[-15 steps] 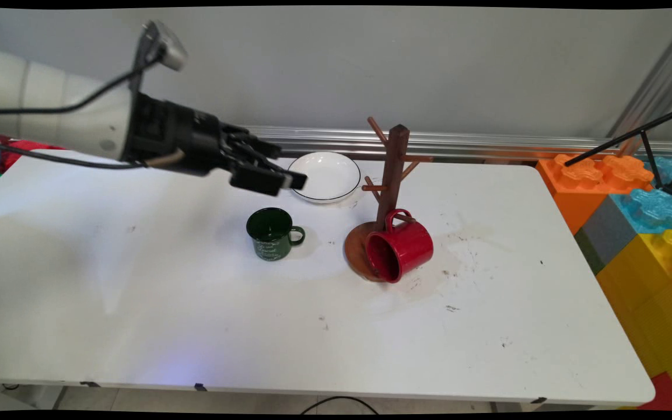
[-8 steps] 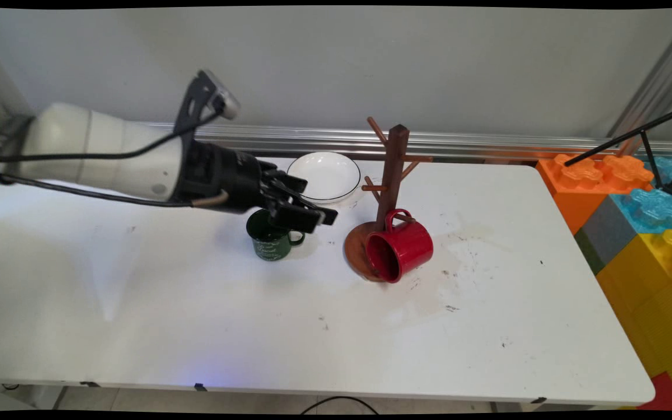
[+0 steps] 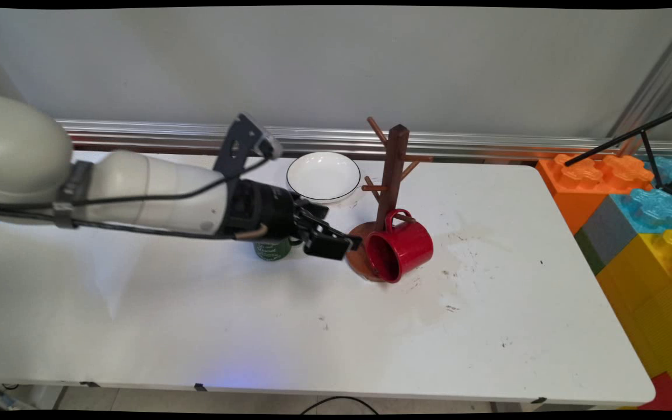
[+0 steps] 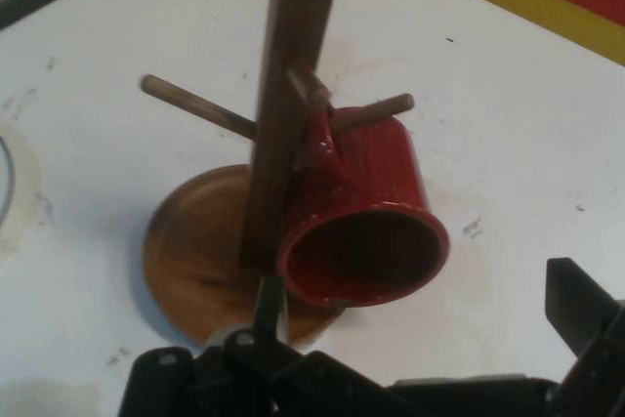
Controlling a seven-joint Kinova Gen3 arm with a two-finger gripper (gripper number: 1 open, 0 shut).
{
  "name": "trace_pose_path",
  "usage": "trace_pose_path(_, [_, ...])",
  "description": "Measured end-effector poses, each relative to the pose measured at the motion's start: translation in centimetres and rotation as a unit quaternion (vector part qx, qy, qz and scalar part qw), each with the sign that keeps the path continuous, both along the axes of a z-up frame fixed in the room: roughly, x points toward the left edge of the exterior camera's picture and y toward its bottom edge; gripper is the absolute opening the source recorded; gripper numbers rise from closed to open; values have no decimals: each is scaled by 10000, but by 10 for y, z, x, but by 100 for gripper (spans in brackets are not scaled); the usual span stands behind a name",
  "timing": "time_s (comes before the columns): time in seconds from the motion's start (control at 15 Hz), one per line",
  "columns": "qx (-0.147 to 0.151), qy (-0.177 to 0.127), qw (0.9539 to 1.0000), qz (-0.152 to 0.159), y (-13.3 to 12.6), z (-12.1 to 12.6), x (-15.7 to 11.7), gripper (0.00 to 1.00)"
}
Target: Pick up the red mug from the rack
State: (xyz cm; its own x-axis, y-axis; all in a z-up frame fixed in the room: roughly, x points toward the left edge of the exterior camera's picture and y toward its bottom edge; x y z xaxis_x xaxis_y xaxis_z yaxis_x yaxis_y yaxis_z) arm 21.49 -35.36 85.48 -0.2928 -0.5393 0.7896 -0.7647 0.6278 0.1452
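Lowered and swung rightward from above the white plate [image 3: 323, 175]: black claw [image 3: 336, 245], now well above the tabletop [image 3: 487, 326], fingers spread with nothing between them. Just ahead, red mug [image 3: 399, 248] hooked by its handle on a wooden mug tree [image 3: 393, 169]. Directly behind, partly hidden, green mug [image 3: 272, 249].

White table [image 3: 137, 315], plain grey wall [image 3: 336, 64], aluminium rail [image 3: 487, 143], coloured foam blocks [image 3: 639, 221] at right
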Motion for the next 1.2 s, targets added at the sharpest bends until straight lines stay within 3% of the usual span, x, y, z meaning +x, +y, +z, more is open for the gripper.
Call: trace_pose_path(1.2, [88,273,9996,-2,-16,-72,-52,100])
